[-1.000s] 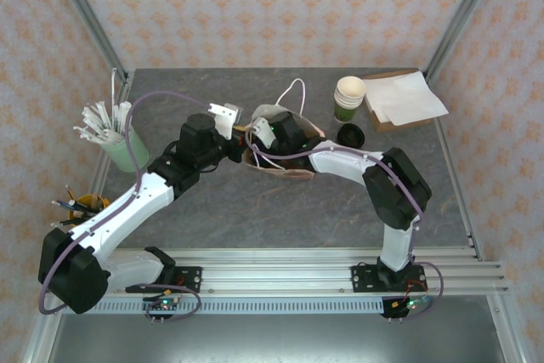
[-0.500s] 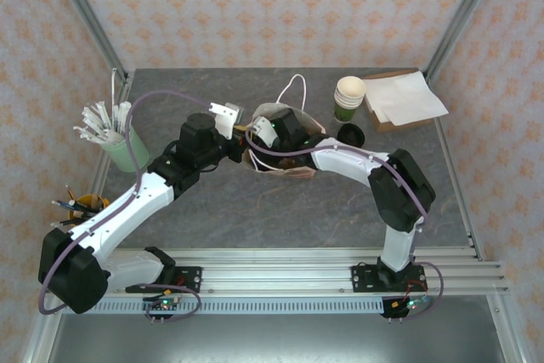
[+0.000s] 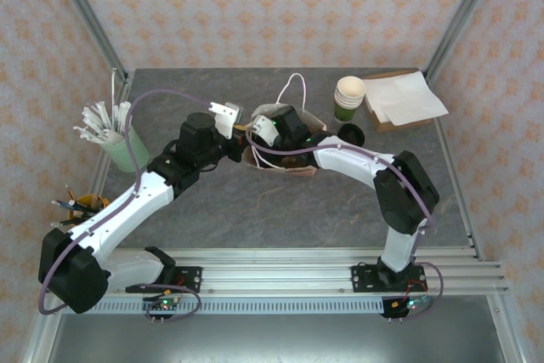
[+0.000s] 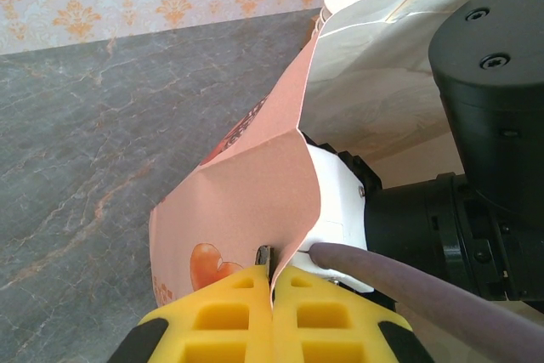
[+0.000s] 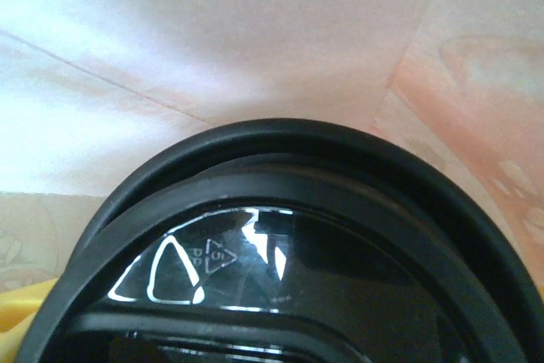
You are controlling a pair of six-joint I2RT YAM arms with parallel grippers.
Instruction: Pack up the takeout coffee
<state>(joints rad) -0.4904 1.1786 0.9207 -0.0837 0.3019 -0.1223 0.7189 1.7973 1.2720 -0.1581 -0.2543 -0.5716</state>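
A pink paper bag [image 3: 285,159] with white string handles stands upright mid-table. My left gripper [image 4: 274,274] is shut on the bag's edge [image 4: 280,210] and holds the mouth open. My right gripper [image 3: 274,135] reaches into that mouth, and the bag hides its fingers from above. In the right wrist view the takeout coffee's round black lid [image 5: 289,278] sits very close to the camera, against the bag's pale inner wall [image 5: 212,48]. The lid hides the cup beneath it. A sliver of yellow finger [image 5: 21,308] shows at the lower left, and I cannot make out how the jaws stand.
A stack of green cups with cream rims [image 3: 349,97] and a black lid [image 3: 350,134] stand right of the bag. White napkins on cardboard [image 3: 405,98] lie at the back right. A mint cup with white sticks [image 3: 127,146] and a pencil holder [image 3: 81,203] stand at the left.
My right gripper has barely moved in the bag's mouth. The left gripper has kept its hold on the bag's edge.
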